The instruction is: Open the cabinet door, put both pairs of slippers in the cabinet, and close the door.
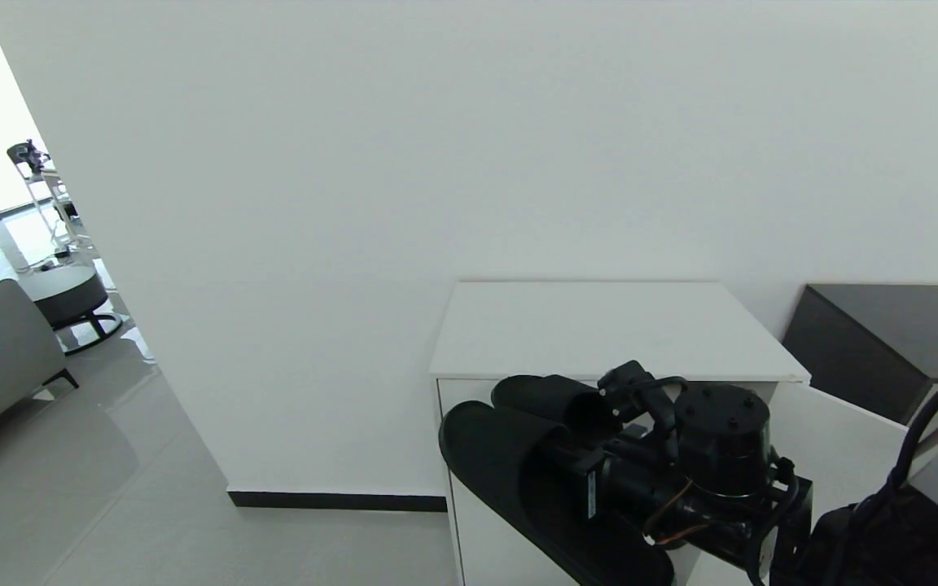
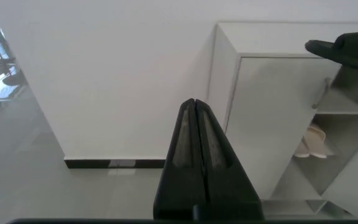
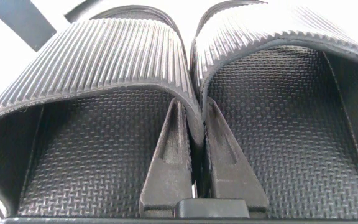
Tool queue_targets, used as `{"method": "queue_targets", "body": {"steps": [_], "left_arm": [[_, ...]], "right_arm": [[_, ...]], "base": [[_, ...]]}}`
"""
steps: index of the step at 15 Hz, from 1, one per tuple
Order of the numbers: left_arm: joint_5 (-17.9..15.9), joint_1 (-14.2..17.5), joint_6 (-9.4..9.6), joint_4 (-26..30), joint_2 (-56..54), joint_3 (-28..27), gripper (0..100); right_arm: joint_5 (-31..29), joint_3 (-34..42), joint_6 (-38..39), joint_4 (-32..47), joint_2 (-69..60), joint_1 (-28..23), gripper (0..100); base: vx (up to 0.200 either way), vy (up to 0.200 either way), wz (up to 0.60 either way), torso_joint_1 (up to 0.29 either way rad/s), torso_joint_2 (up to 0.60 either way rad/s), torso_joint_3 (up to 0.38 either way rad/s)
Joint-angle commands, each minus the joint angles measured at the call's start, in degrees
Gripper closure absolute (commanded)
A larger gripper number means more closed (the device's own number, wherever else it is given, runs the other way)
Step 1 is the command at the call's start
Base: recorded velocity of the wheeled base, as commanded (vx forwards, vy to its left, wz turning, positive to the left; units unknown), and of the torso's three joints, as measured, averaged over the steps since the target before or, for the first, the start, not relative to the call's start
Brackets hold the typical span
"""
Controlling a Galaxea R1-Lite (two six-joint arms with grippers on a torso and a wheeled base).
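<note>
The right gripper (image 3: 191,112), clamped on both inner strap walls of the black slippers (image 1: 518,456) with toes pointing away from it, holds them at the cabinet's (image 1: 607,325) top front edge, above its open shelves (image 2: 347,112).

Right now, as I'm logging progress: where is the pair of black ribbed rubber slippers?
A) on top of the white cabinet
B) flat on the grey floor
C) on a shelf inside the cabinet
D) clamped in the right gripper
D: the right gripper pinches the adjoining straps of the black ribbed rubber slippers, holding them up in front of the white cabinet.
</note>
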Motion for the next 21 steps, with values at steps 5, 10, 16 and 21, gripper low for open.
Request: {"method": "queue_targets", "body": {"steps": [5, 10, 16, 21], "left_arm": [[-0.2, 0.0, 0.02, 0.0, 0.0, 0.0, 100], [-0.2, 0.0, 0.02, 0.1, 0.0, 0.0, 100], [-0.2, 0.0, 0.02, 0.0, 0.0, 0.0, 100], [-0.2, 0.0, 0.02, 0.0, 0.0, 0.0, 100]], "right_arm": [[2.0, 2.7, 0.2, -3.7, 0.8, -0.3, 100], [7.4, 6.3, 0.1, -10.5, 2.2, -0.8, 100], [7.7, 8.4, -0.1, -16.3, 4.9, -0.8, 100], [9.4, 9.1, -0.3, -17.2, 5.9, -0.8, 100]], "base": [[0.000, -0.040, 0.00, 0.003, 0.00, 0.000], [0.000, -0.200, 0.00, 0.007, 0.00, 0.003], [0.000, -0.200, 0.00, 0.002, 0.00, 0.001], [0.000, -0.200, 0.00, 0.002, 0.00, 0.004]]}}
